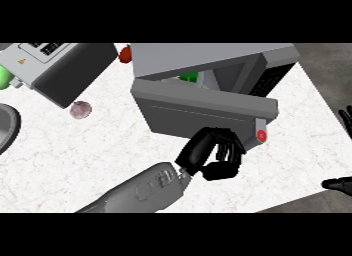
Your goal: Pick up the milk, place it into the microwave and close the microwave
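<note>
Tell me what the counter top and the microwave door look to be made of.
Counter top: looks like polished stone, probably marble, white with thin reddish veins. Microwave door: seems matte grey metal or painted plastic, uniform and without gloss; the look leaves it open. The left hand is at its lower edge.

I see a white marbled counter (53, 150) with dark grey floor (334, 65) beyond its right edge.

Warning triangle sign – grey appliance (57, 70); unreadable otherwise.
</note>
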Controlling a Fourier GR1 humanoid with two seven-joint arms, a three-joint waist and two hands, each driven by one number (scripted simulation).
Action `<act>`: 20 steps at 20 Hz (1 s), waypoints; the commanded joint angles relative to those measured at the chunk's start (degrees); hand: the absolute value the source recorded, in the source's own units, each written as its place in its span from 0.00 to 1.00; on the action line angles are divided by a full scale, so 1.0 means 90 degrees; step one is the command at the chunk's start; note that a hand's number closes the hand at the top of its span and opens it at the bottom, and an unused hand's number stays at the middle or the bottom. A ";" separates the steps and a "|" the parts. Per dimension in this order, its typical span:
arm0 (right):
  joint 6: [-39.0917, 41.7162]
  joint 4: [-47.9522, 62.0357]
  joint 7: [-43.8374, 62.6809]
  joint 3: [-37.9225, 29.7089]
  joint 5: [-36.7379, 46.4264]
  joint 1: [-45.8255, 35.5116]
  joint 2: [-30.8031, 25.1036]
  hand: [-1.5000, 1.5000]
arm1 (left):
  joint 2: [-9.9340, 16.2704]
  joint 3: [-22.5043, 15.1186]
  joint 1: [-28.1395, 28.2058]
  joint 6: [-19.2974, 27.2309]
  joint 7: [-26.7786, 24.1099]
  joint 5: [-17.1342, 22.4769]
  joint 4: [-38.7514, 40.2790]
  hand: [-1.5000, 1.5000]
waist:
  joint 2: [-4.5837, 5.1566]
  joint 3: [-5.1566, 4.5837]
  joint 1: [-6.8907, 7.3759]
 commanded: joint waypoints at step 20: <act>0.0926 -0.0634 0.0594 0.0234 -0.0811 -0.1029 -0.0354 0.00 | -0.0075 0.0706 -0.2221 0.0616 -0.0057 0.1178 0.1228 1.00 | 0.0327 0.0063 -0.0883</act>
